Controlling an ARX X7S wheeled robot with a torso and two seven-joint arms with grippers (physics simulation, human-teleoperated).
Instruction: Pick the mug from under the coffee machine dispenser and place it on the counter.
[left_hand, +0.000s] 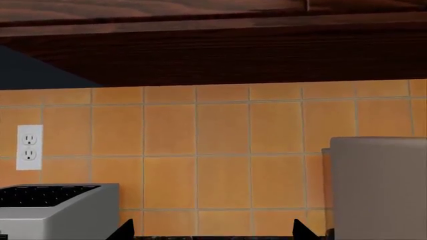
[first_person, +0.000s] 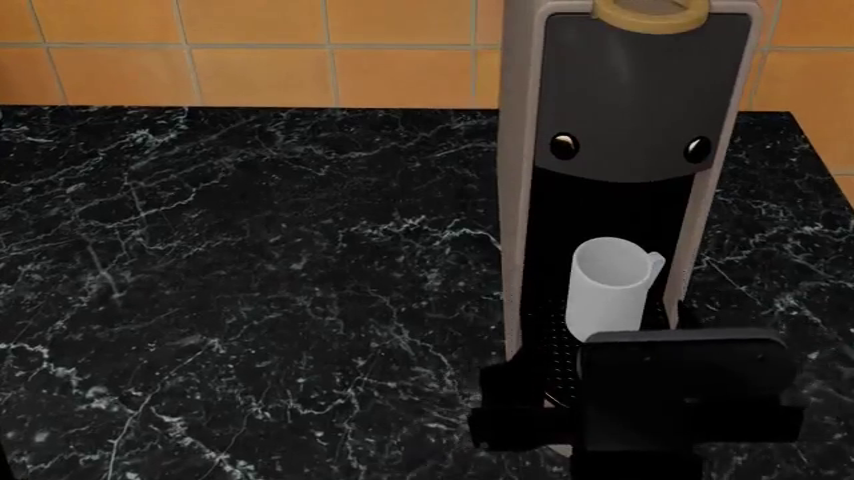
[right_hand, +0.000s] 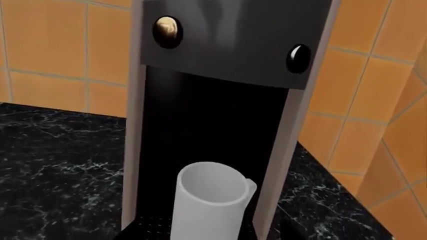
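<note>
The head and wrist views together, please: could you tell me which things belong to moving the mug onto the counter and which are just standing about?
Part of the job:
- mug, in the recess
- coffee machine
- counter
- right claw's mount

Just standing about:
- toaster
- wall outlet

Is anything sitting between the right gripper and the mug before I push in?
Nothing in the head view: only the perforated drip tray lies between the right gripper's mount and the mug. The right wrist view shows the mug unobstructed too.
</note>
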